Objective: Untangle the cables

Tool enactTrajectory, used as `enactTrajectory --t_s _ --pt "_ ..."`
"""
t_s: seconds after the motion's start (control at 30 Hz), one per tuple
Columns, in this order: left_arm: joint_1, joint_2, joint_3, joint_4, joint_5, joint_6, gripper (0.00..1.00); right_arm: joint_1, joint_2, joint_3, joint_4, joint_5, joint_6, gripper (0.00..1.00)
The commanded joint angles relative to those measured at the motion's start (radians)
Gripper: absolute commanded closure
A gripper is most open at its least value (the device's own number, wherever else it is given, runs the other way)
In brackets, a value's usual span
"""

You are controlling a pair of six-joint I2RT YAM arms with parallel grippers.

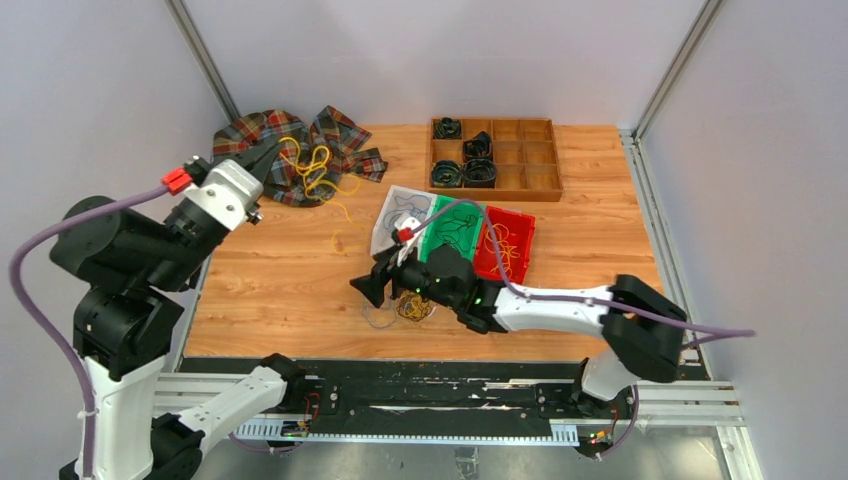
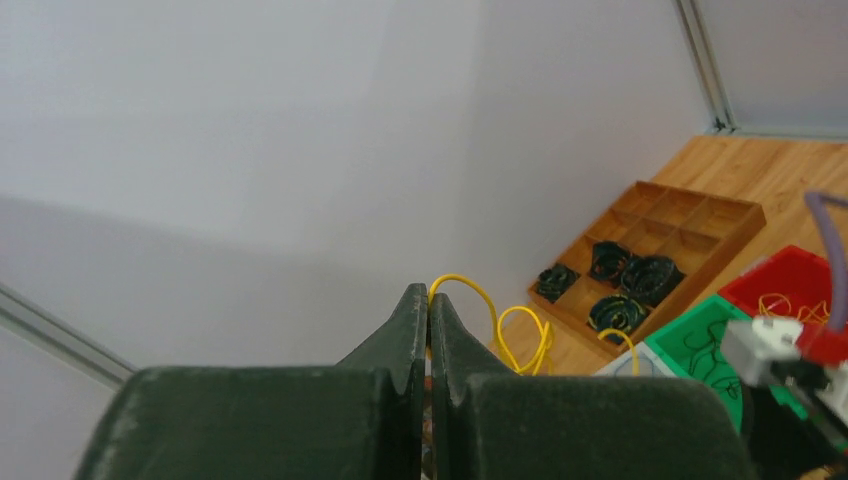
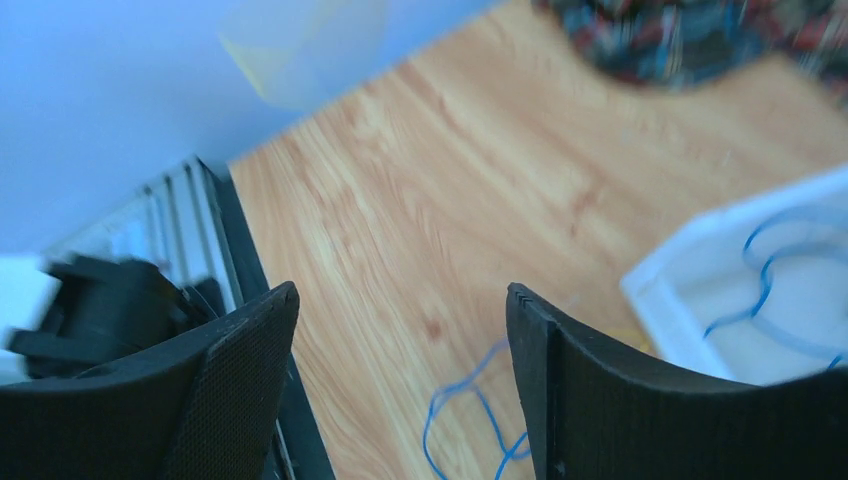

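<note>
1. My left gripper [image 1: 266, 157] is up at the far left, over the plaid cloth [image 1: 340, 135]. The fingers are pressed together, pinching a yellow cable [image 1: 316, 165] that loops out from the tips and hangs toward the cloth.
2. My right gripper [image 3: 400, 300] sits low over the table [image 1: 280, 280], near centre. Its jaws are wide apart with nothing between them.
3. The rest of the cables are a small cable clump [image 1: 413, 308], mostly yellow-orange. It lies on the table just beside the right gripper, on its near side. A blue strand [image 3: 468, 400] trails on the wood right under the open jaws.
4. More strands lie in the white bin [image 1: 383, 232], green bin [image 1: 470, 212] and red bin [image 1: 520, 222], just beyond the clump. The wooden tray [image 1: 537, 178] at the far side holds thick black rolls, not my job.
5. Handling, my guess: the strands are very light, limp, thin and a bit slick. With no stiffness, a pull likely drags the whole clump rather than one strand.
6. Where to grab: a free loop or loose end at the clump's edge, pinched at the fingertips with the jaws fully closed, since the wire is thin. The blue strand looks like the easiest pick. I cannot tell if it threads through the clump.
7. Risk: the thin wire slips off the pads or tightens a knot.
</note>
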Motion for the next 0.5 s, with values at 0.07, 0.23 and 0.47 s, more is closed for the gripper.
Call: enactTrajectory --t_s 0.07,0.23,0.47 --pt "-0.004 -0.052 -0.1 -0.026 0.024 0.039 1.0 -0.01 -0.205 0.109 -0.157 0.023 -0.144 0.23" --pt "-0.004 -0.066 -0.154 -0.08 0.081 -0.002 0.99 -0.01 -0.294 0.176 -0.205 0.012 -0.251 0.21" --pt "-0.004 -0.074 -0.19 -0.16 0.234 -0.113 1.0 -0.01 -0.266 0.294 -0.248 -0.054 -0.356 0.2"
